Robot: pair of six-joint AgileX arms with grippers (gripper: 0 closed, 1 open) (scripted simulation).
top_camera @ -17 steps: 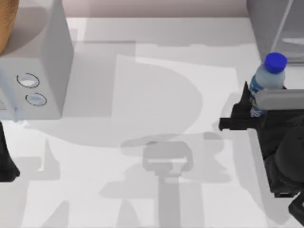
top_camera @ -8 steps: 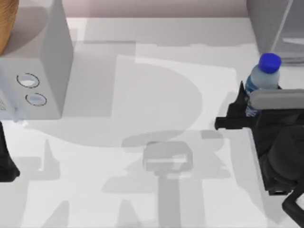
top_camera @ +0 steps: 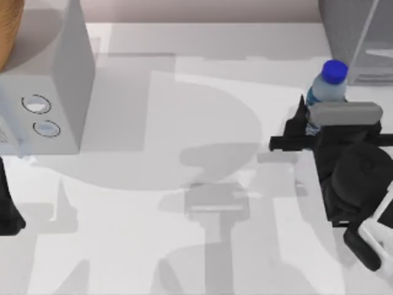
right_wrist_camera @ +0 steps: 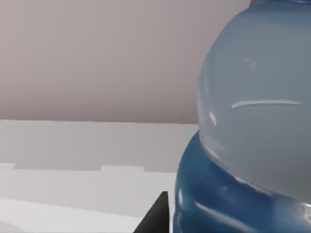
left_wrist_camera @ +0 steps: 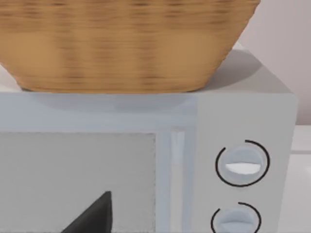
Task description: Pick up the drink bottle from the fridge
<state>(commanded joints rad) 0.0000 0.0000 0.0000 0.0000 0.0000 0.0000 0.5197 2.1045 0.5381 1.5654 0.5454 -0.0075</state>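
Small clear blue-capped drink bottle (top_camera: 330, 86) | apparently clamped in right gripper (top_camera: 307, 126) fingers | outside dark grey glass-panelled fridge (top_camera: 359, 31) | extraction largely done.

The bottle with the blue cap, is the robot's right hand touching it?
Touching. In the top view the right gripper has its fingers closed around the drink bottle; the right wrist view shows the bottle pressed close against a dark finger.

There was one drink bottle (top_camera: 328, 88) and one fridge (top_camera: 357, 37). One lighter grey box (top_camera: 46, 92) carried two dials and one basket (left_wrist_camera: 127, 43).
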